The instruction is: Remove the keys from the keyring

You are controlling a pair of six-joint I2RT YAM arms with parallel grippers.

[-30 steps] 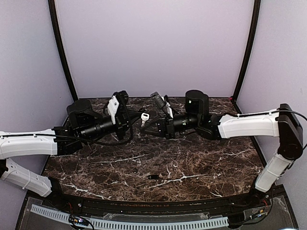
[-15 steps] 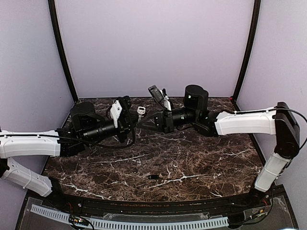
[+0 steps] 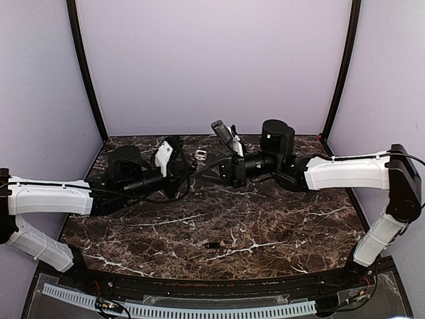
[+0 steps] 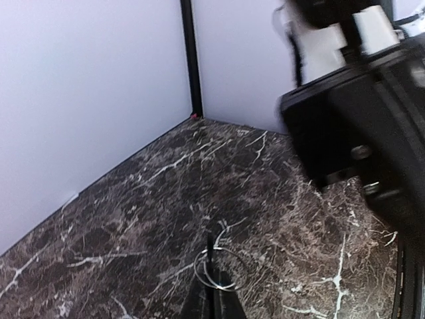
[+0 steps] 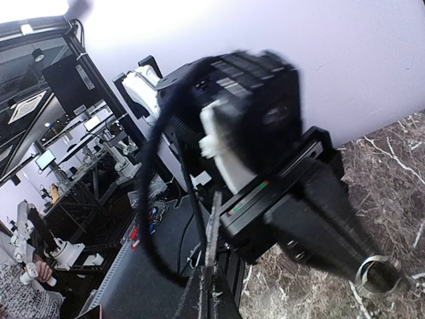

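My left gripper point(image 4: 213, 302) is shut on the thin silver keyring point(image 4: 217, 268), which hangs over the marble. My right gripper point(image 5: 210, 292) is shut on one of the keys point(image 5: 212, 226), seen edge-on and pointing up out of the fingers. In the right wrist view the keyring point(image 5: 378, 275) sits at the left gripper's tip, apart from that key. From above, the left gripper point(image 3: 188, 167) and right gripper point(image 3: 203, 166) meet tip to tip at the table's back, with the silvery key point(image 3: 199, 155) between them. Another dark key point(image 3: 214, 245) lies flat near the front.
The marble table point(image 3: 279, 219) is closed in by lilac walls at the back and sides, with black corner posts point(image 3: 86, 73). The right arm's black body point(image 4: 362, 126) fills the upper right of the left wrist view. A cable rail point(image 3: 179, 309) runs along the near edge.
The left gripper has come down and the right gripper has risen slightly, and the silvery key between them has risen in the view. Both grips are unchanged. The dark key on the table has not moved.
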